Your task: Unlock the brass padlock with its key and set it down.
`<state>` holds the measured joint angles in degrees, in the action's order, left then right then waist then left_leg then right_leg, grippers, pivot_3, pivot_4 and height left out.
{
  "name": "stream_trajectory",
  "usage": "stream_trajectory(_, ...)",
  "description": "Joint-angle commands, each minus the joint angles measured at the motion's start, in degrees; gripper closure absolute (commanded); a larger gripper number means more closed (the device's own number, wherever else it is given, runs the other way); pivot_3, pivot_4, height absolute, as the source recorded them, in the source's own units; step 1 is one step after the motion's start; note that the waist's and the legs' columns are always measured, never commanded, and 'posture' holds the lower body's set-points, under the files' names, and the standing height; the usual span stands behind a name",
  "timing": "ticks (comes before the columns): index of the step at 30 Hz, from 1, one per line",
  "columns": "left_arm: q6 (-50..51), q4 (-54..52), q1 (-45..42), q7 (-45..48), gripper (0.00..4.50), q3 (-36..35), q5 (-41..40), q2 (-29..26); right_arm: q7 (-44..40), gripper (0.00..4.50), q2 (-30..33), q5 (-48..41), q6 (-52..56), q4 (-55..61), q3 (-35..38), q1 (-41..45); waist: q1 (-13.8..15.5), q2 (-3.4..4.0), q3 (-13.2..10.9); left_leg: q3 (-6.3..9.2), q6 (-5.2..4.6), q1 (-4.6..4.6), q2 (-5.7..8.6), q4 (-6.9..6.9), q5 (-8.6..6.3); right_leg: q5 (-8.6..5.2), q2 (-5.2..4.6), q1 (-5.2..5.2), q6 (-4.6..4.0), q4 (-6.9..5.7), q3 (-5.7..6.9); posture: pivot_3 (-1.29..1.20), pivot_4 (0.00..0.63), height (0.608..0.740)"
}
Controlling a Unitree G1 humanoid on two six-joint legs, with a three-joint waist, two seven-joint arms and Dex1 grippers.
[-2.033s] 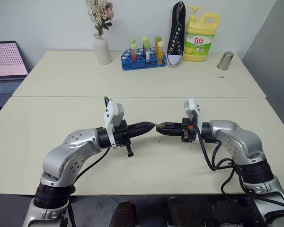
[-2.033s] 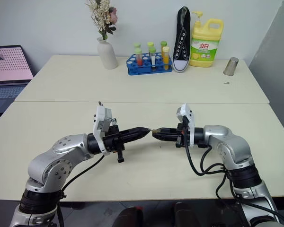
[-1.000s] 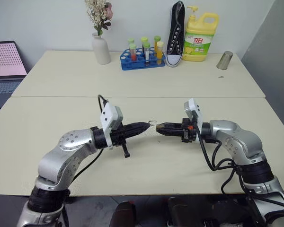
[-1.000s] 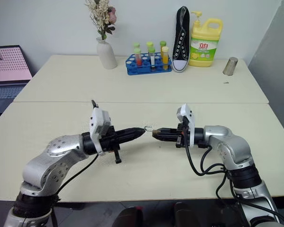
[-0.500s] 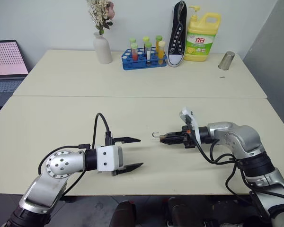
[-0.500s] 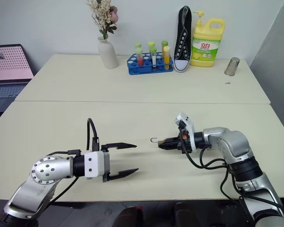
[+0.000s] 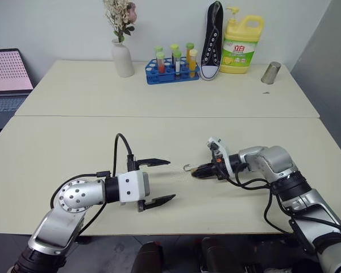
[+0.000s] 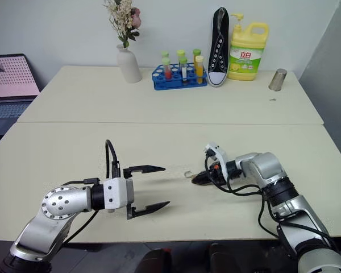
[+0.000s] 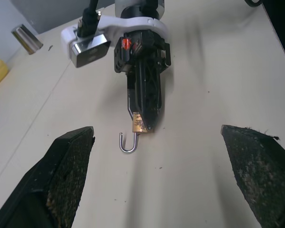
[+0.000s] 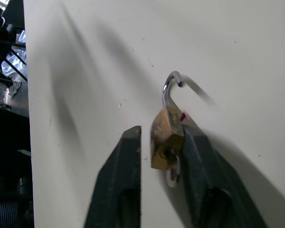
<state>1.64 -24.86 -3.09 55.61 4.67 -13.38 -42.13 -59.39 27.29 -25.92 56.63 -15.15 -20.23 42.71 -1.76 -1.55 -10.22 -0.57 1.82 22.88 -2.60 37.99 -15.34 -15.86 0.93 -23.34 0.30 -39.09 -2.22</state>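
A: Which step is shown?

B: Setting down, in my judgement. The small gold-coloured brass padlock (image 10: 165, 135), its thin silvery shackle swung free like a hook, lies against one finger of the right hand (image 7: 200, 170); those black fingers are parted, with a gap on the other side. It sits low over the smooth cream desk (image 7: 74, 136); contact cannot be told.

A: And the left hand (image 7: 159, 181)?

B: Spread wide and empty, at about eight o'clock from the lock.

A: Next move?

B: Probably parting further and withdrawing, so the hook does not catch the rough finger pads (image 9: 69, 168)
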Motion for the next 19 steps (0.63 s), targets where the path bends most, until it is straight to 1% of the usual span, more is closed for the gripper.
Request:
stream_trajectory(1, 5.5, -1.8, -0.9, -1.5, 0.0, -1.6, -3.6, 0.6, 0.9, 1.94, 1.7, 1.3, -0.2, -0.9, 2.9, 0.9, 0.0, 0.0, 0.0, 0.0, 0.0, -0.01, 0.0, 0.0, 0.0, 0.0, 0.0, 0.01, 0.0, 0.0, 0.0, 0.0, 0.15, 0.74)
stream_trajectory(3, 9.9, -2.3, -1.4, -3.0, 0.0, -2.3, -5.5, 1.1, -0.5, 1.25, 3.8, 3.4, -4.6, 0.7, 1.9, 0.2, 0.1, 0.0, 0.0, 0.02, 0.0, -0.01, 0.0, 0.01, 0.0, 0.0, 0.0, 0.02, 0.01, -0.01, 0.01, 0.0, 0.15, 0.74)
stream_trajectory(4, 12.4, -2.5, -1.6, -4.0, 0.0, -2.8, -5.4, 0.6, -1.3, 0.9, 5.6, 3.8, -6.6, 3.4, 2.2, -1.3, 0.3, 0.0, 0.0, 0.04, 0.0, -0.01, 0.02, 0.02, 0.0, 0.0, 0.0, 0.02, 0.01, -0.02, 0.03, 0.0, 0.15, 0.74)
stream_trajectory(6, 15.2, -2.9, -1.8, -5.2, 0.0, -3.4, -5.2, -0.1, -2.0, 0.9, 7.5, 3.8, -8.4, 6.6, 2.8, -3.1, 0.4, 0.0, 0.0, 0.09, -0.01, 0.02, 0.05, 0.04, 0.0, -0.01, 0.0, 0.03, 0.03, 0.01, 0.1, 0.0, 0.15, 0.74)
stream_trajectory(8, 16.4, -3.6, -0.7, -3.3, 0.0, -4.3, -5.4, -2.6, -3.5, 0.9, 11.2, 6.3, -17.5, 11.9, 3.5, -6.6, 0.2, -0.01, 0.0, 0.07, 0.0, 0.02, 0.04, 0.03, 0.0, 0.0, 0.0, 0.04, 0.03, 0.04, 0.06, 0.0, 0.15, 0.74)
stream_trajectory(10, 16.2, -4.0, 0.6, -1.7, 0.0, -4.8, -5.4, -4.4, -4.1, 0.9, 12.8, 7.3, -23.5, 14.8, 4.9, -8.6, 0.1, 0.01, 0.0, 0.07, 0.0, 0.03, 0.01, -0.02, 0.0, -0.01, 0.0, 0.01, 0.02, 0.04, 0.06, 0.0, 0.15, 0.74)
stream_trajectory(14, 15.8, -5.1, 2.8, -0.6, 0.0, -6.5, -6.5, -5.4, -5.2, 0.9, 14.5, 7.9, -29.5, 16.1, 7.3, -10.0, -0.5, 0.04, 0.0, 0.03, 0.0, -0.02, -0.02, -0.07, 0.0, -0.01, 0.03, -0.05, 0.01, 0.01, -0.05, 0.0, 0.15, 0.74)
stream_trajectory(19, 15.6, -5.3, 4.1, -0.3, 0.0, -7.9, -6.9, -5.5, -9.4, 0.9, 16.5, 6.9, -31.1, 18.4, 8.1, -11.7, 0.0, 0.04, 0.0, 0.07, 0.01, -0.02, 0.0, -0.03, 0.0, -0.01, 0.02, -0.02, 0.01, 0.01, -0.01, 0.0, 0.15, 0.74)
